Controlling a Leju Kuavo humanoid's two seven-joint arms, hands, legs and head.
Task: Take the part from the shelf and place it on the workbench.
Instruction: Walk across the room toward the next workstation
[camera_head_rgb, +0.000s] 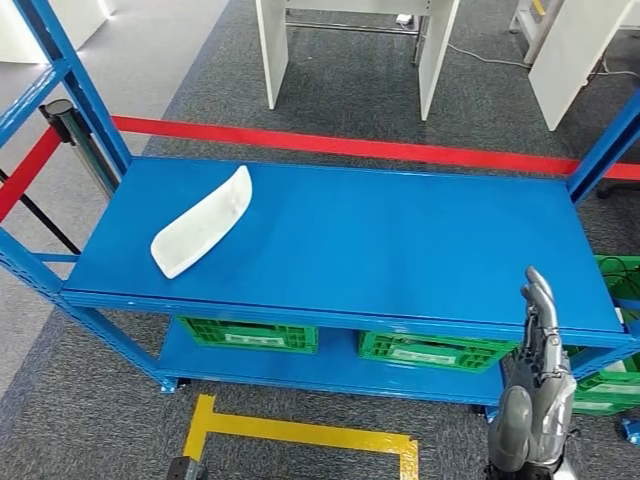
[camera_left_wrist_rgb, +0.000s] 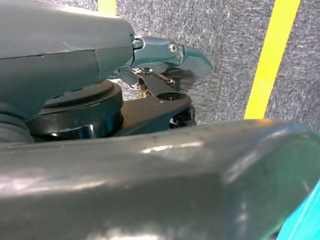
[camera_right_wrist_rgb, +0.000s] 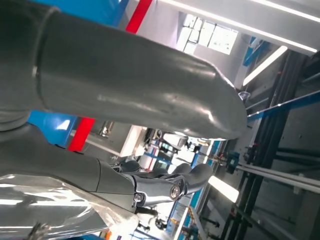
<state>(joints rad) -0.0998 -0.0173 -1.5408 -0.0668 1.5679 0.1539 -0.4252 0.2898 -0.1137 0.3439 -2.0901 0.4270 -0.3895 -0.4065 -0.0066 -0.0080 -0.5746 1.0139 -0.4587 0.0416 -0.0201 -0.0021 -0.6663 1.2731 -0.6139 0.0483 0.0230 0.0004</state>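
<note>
Right hand (camera_head_rgb: 537, 375) rises empty, fingers straight, near the blue metal shelf's (camera_head_rgb: 392, 240) right front; left hand (camera_left_wrist_rgb: 162, 75) hangs empty over grey floor; white curved plastic part (camera_head_rgb: 202, 222) lies far left.

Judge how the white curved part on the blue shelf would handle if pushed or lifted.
The white part looks like a thin moulded shell, so probably stiff and light. Its glossy surface on the smooth blue shelf suggests it may slide when pushed. The curved shape might rock rather than roll.

We're in a workshop: blue steel shelf (camera_head_rgb: 362, 240), green crates (camera_head_rgb: 249, 334) at 6 o'clock, yellow floor tape (camera_head_rgb: 302, 432).
</note>
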